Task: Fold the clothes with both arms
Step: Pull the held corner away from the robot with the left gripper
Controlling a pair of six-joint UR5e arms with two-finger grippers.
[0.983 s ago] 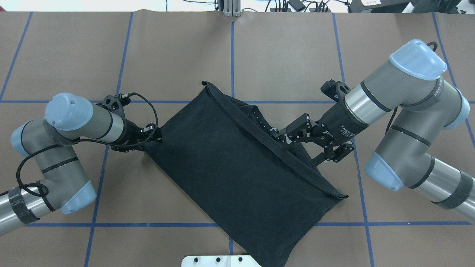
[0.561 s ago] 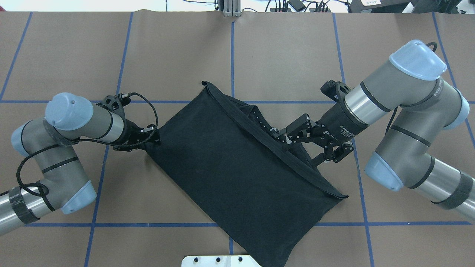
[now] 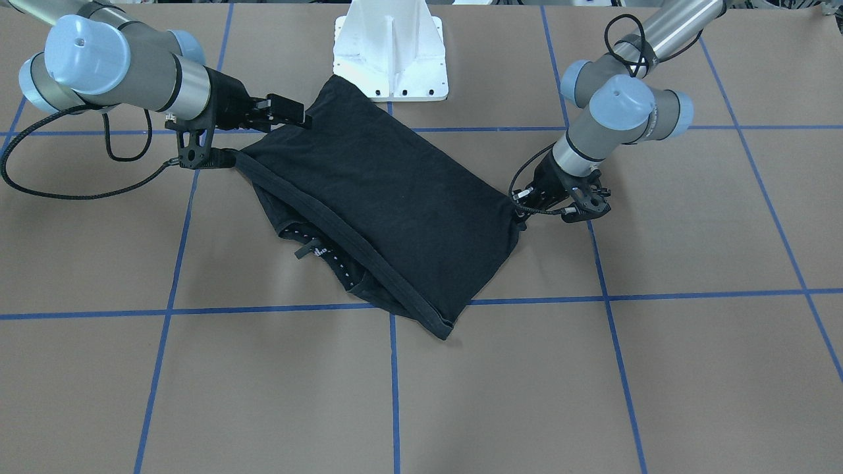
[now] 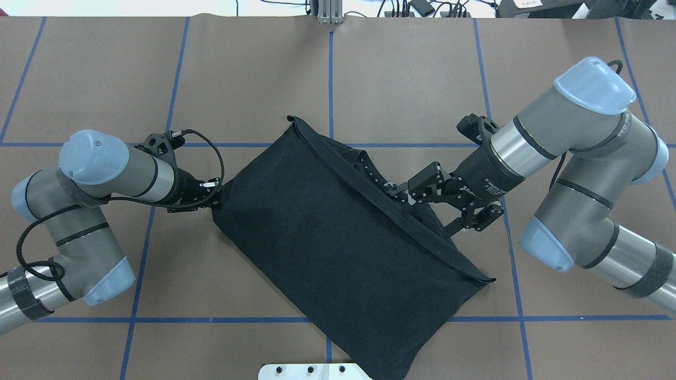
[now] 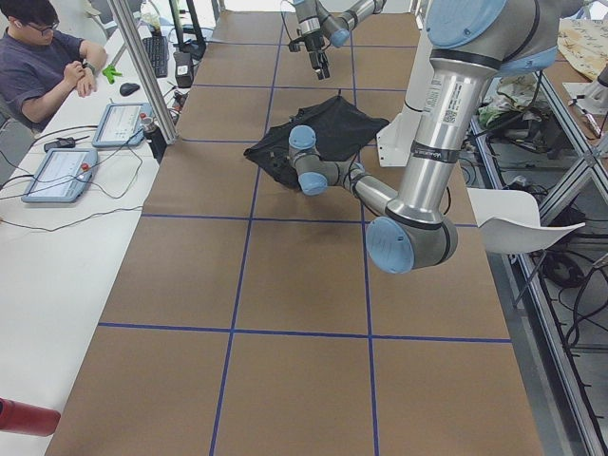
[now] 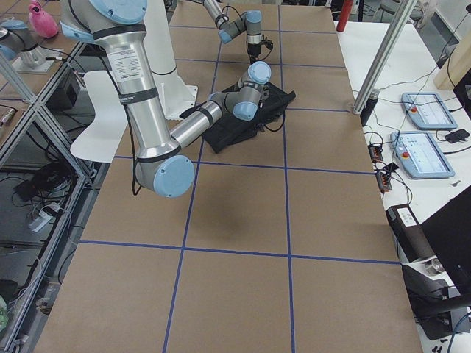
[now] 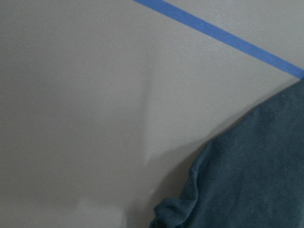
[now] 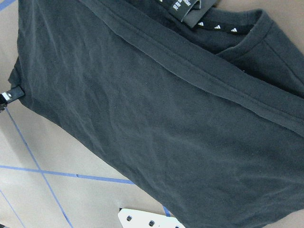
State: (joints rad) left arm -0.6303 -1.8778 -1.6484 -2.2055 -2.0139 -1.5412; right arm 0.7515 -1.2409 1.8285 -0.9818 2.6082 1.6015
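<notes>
The black T-shirt [image 4: 338,243] lies folded on the brown table, plain side up, its logo hidden. It also shows in the front-facing view [image 3: 388,197] and the right wrist view [image 8: 156,128]. The collar with its label [image 8: 197,16] peeks out at the edge on my right arm's side. My left gripper [image 4: 217,196] is at the shirt's left corner, shut on the bunched cloth; it shows on the right of the front-facing view [image 3: 521,203]. My right gripper [image 4: 425,208] is open beside the collar edge, its upper finger over the cloth.
The white base plate [image 3: 388,59] stands at the robot's side of the table, and the shirt's near corner reaches it [image 4: 311,371]. Blue tape lines [image 4: 331,79] grid the table. An operator [image 5: 43,57] sits at a side desk with tablets.
My left arm's elbow has shifted left and its gripper has tilted. The shirt's left corner has drawn in towards the fingertips. The right arm has not moved.
</notes>
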